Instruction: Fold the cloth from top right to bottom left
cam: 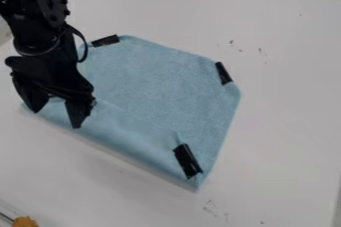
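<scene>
Gripper (56,119): left, fingers wide apart, perhaps touching cloth.
Cloth (156,81): centre-left, blue, lower-left side folded over.

One fixed camera looks down at a slant across the tabletop (279,121).

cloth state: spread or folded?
Partly folded. The blue cloth has a smoother flap turned over along its lower-left side; the rest lies spread.
</scene>
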Robot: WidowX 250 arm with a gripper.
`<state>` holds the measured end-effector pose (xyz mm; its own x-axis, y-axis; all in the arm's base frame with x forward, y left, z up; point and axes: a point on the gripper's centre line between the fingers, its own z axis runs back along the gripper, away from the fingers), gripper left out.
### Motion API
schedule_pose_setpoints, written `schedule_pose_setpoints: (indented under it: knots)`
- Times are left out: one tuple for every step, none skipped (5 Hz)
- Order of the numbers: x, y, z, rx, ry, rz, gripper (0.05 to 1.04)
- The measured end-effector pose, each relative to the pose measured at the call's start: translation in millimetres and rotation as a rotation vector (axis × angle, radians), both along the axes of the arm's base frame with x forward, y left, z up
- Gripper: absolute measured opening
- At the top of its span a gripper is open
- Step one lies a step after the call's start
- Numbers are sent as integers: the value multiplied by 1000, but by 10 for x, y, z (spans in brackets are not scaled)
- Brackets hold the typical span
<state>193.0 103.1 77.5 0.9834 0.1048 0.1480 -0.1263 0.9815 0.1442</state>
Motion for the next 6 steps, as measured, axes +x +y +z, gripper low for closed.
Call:
schedule_pose_setpoints:
  knots:
    - [-18, -3, -37, -3, 11, 6, 1001]
    - [97, 25, -40, 63, -48, 8, 1000]
    - [345, 36, -21, 107, -83, -81, 1001]
    - [683, -76, 27, 118, -112, -168, 1000]
    - [1158, -386, -67, 78, -108, -289, 1000]
    - [1630, -738, -106, 76, -94, -433, 1000]
